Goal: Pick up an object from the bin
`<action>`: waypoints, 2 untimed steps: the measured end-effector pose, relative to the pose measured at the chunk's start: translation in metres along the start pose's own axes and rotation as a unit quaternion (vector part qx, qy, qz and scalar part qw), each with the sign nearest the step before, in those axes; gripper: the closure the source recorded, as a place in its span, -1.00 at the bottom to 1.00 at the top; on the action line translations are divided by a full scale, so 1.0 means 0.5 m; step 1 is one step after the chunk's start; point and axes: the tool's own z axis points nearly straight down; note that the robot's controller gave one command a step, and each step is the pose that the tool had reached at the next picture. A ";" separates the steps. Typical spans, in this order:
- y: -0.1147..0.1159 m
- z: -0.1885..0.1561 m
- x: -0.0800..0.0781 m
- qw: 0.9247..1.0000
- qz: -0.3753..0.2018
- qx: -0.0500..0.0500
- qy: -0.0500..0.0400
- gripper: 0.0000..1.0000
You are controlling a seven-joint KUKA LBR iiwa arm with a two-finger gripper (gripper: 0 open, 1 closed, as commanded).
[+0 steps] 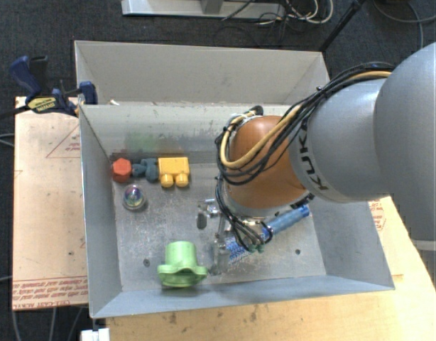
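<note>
Claw (221, 251) is hovering low at the front of the grey metal bin (97, 212), just beside a light-green plastic flanged cap (181, 265); cannot tell whether it's open.

A robotics lab: KUKA arm (360, 141) over a grey metal bin (97, 212), cables (303, 6) across dark carpet (33, 20).

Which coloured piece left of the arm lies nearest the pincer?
The green piece at the front of the bin, beside the pincer; the red piece, blue piece and yellow block sit in a row farther back.
</note>
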 end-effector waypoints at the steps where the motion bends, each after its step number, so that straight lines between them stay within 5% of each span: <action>1: 0.085 0.073 0.042 0.995 -0.100 0.000 -0.013 -1.00; 2: 0.154 0.078 0.022 0.993 -0.118 -0.001 -0.011 -1.00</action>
